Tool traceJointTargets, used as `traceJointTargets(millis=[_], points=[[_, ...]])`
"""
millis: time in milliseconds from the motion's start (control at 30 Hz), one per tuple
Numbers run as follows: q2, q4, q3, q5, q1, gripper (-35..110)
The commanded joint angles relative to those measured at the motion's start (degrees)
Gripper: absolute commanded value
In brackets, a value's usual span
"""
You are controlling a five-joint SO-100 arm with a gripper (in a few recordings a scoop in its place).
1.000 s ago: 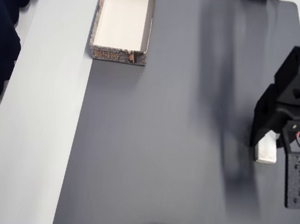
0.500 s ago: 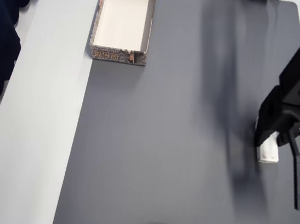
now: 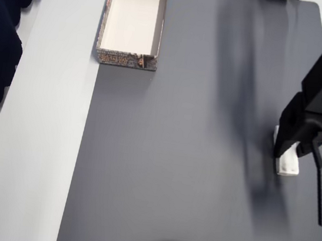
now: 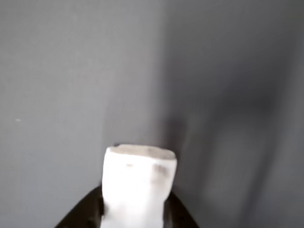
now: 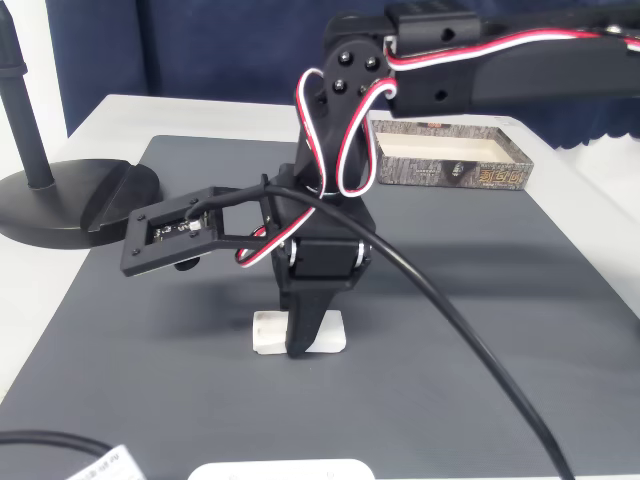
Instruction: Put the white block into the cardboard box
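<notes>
Grey desk mat (image 3: 174, 158) — black fingers (image 4: 132, 214) pinch the small white block (image 4: 137, 186) — lift straight before swinging toward the speckled cardboard box (image 3: 132, 21).

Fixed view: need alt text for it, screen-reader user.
A black robot arm reaches down to a dark grey mat, its gripper straddling the white block that lies flat near the mat's front edge. The cardboard box, open and showing a cream inside, sits at the mat's far edge behind the arm. A black round stand base is at left.
</notes>
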Motion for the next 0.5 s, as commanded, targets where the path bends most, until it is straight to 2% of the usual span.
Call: traceJointTargets(millis=[0, 467], points=[[4.0, 2.0, -0.8, -1.7, -0.1, -2], [20.8, 14.4, 4.4, -5.4, 3.2, -2]])
